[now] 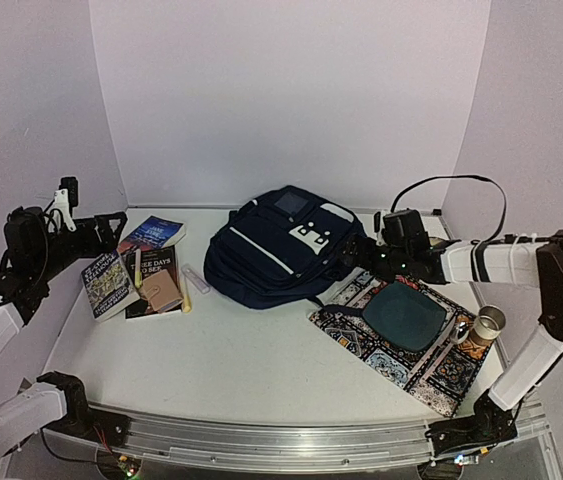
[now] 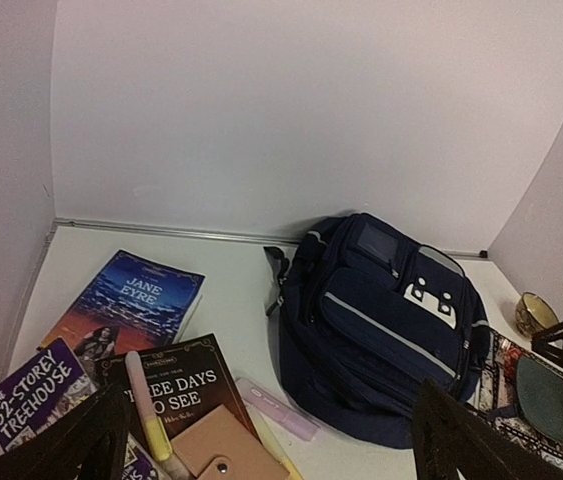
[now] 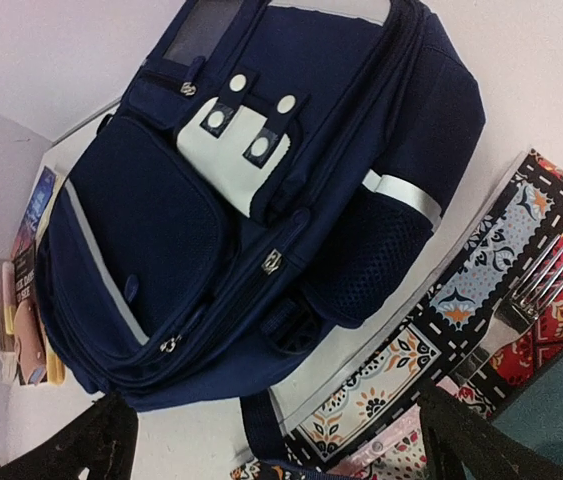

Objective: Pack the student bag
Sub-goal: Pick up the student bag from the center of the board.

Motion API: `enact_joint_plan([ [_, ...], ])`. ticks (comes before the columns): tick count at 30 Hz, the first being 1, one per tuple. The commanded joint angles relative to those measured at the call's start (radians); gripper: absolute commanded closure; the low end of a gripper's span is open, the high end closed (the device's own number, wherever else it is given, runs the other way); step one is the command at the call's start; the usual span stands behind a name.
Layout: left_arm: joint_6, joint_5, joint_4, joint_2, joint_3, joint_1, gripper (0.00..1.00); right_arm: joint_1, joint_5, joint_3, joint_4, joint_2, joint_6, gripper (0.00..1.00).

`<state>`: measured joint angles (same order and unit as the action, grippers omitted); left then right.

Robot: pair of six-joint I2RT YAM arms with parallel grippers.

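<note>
Two spread-wide, empty grippers noted. At the table's (image 1: 241, 350) left, saw the left gripper (image 1: 111, 232) hovering over books (image 1: 109, 285), a tan wallet (image 1: 161, 292) and pens (image 1: 196, 278). At the table's back middle, found the student bag (image 1: 276, 250) lying front up. At the table's right, saw the right gripper (image 1: 353, 252), a patterned mat (image 1: 346, 325), a teal plate (image 1: 404, 317), a fork (image 3: 531, 285) and a cup (image 1: 488, 323).

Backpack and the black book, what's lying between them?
A pale lilac pen-like stick lies between the student bag and the black book, clearest in the left wrist view.
</note>
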<state>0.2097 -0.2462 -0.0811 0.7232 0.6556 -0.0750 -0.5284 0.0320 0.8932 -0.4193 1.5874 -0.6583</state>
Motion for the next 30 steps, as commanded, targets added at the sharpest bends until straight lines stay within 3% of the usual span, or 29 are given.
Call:
enact_joint_plan([
  [1,0.046,-0.135,0.002,0.042,0.052,0.002,0.01,-0.005,-0.091,0.082,-0.042,0.093,-0.115,0.02],
  [9,0.207,-0.239,0.000,0.154,0.063,-0.002,0.01,-0.010,-0.082,0.220,-0.042,0.304,-0.142,0.02],
  [19,0.311,-0.144,0.009,0.231,0.005,-0.100,0.01,-0.009,-0.082,0.360,-0.041,0.506,-0.171,0.06],
  [23,0.341,-0.094,0.020,0.250,-0.004,-0.168,0.02,-0.006,-0.088,0.387,-0.039,0.542,-0.149,0.23],
  [30,0.432,-0.052,0.073,0.292,-0.032,-0.248,0.03,0.010,0.012,0.420,-0.040,0.552,-0.070,0.78],
])
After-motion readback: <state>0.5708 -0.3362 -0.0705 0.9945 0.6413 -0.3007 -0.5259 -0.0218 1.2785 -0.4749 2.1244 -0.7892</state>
